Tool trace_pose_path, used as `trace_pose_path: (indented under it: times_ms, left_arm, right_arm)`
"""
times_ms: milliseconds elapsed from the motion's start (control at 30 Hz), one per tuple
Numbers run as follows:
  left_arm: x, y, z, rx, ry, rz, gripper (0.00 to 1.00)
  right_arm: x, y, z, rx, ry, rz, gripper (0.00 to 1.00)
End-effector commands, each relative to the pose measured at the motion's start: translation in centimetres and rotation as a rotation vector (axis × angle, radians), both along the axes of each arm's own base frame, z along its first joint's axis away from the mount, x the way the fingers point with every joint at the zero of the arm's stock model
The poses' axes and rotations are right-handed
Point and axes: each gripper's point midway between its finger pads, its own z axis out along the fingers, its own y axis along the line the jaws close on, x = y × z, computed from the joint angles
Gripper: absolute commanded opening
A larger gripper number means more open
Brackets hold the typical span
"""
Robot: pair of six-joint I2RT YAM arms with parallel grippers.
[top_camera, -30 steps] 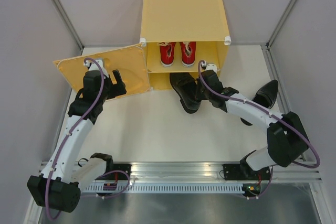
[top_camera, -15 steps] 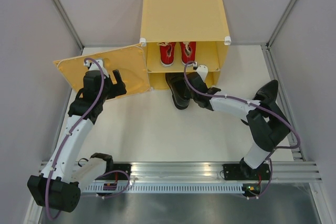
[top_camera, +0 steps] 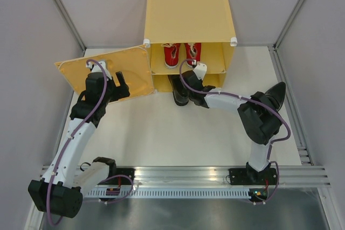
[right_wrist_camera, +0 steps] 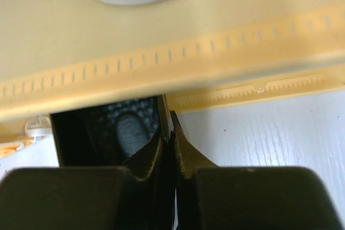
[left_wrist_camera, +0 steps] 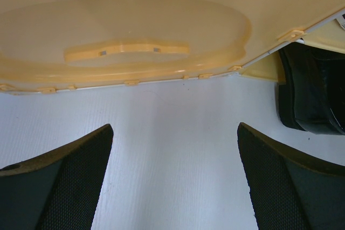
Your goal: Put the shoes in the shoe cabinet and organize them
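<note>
The yellow-orange shoe cabinet (top_camera: 188,14) stands at the back with its door (top_camera: 129,71) swung open to the left. Two red sneakers (top_camera: 172,55) sit side by side on the upper shelf. One black dress shoe (top_camera: 179,91) lies toe-in at the lower compartment's mouth, heel sticking out. My right gripper (top_camera: 190,81) is shut on that shoe's side wall; in the right wrist view the gripper (right_wrist_camera: 168,127) pinches the thin rim beside the insole (right_wrist_camera: 126,133). The second black shoe (top_camera: 272,98) lies on the table at the right. My left gripper (left_wrist_camera: 175,176) is open and empty, by the door.
The door (left_wrist_camera: 135,36) with its embossed shape fills the top of the left wrist view, with the black shoe's heel (left_wrist_camera: 310,95) at the right. The shelf's front edge (right_wrist_camera: 161,57) is just above my right gripper. Grey walls close in the white table (top_camera: 161,133).
My right arm has pushed left and toward the cabinet, pushing the black shoe at the lower compartment's mouth a little further in. The left arm has not moved.
</note>
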Motion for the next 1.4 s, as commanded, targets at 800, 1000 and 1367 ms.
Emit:
trace_pose_path:
  times_ms: [800,1000,1367]
  left_arm:
    - [0.2,-0.1,-0.3,0.004,0.001,-0.014,0.99]
    - [0.2,-0.1,-0.4,0.003,0.004,-0.013,0.99]
    - [0.2,0.0,-0.5,0.006,0.007,-0.005,0.98]
  right_arm:
    - [-4.4,2.9,5.0,0.027,-0.187,0.248,0.98]
    - [-5.9,4.6,2.0,-0.057,-0.232,0.247,0.98]
    - [-3.7,6.2,-1.6,-0.140,-0.245,0.171,0.97]
